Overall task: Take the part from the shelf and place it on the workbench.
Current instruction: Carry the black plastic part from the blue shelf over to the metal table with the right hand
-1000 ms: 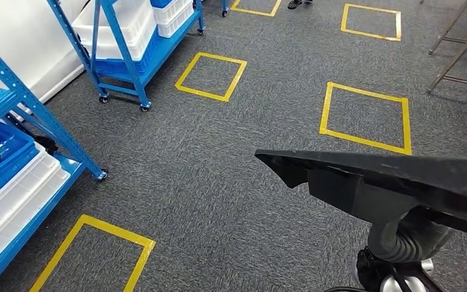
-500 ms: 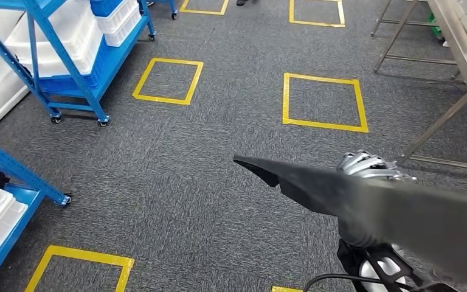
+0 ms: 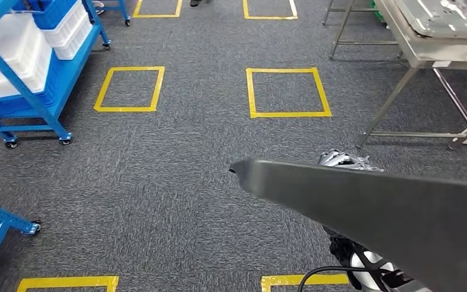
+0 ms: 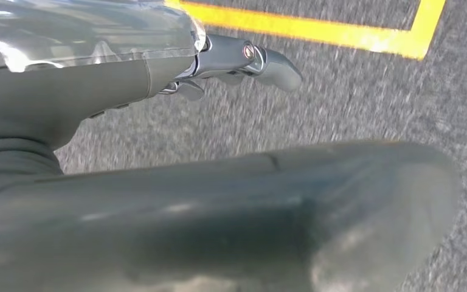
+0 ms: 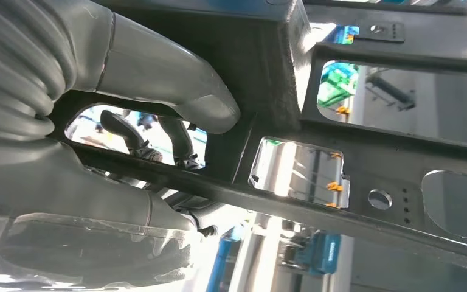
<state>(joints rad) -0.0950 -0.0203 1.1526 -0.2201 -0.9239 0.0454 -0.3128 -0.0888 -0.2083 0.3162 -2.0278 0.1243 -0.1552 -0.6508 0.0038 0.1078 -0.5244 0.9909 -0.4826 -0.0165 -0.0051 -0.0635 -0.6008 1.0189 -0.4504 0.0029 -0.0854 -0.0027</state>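
A large flat black part (image 3: 389,207) fills the lower right of the head view, held level above the carpet. My right hand (image 3: 343,161) shows as silver fingers at its far edge. In the right wrist view the right hand (image 5: 158,85) grips the part (image 5: 340,152), its thumb laid on the black frame and dark fingers reaching through a cutout. My left hand (image 4: 97,79) hangs over the grey carpet with its fingers stretched out and nothing in it. The steel workbench (image 3: 425,52) stands at the far right.
A grey metal tray (image 3: 441,15) lies on the workbench. A blue wheeled shelf (image 3: 12,67) with white bins stands at the far left, and another blue shelf corner (image 3: 0,219) is at the near left. Yellow tape squares (image 3: 287,91) mark the carpet between them.
The whole view has swung to the right: the blue shelves slid off to the left and the workbench came into sight. The part stays in my right hand.
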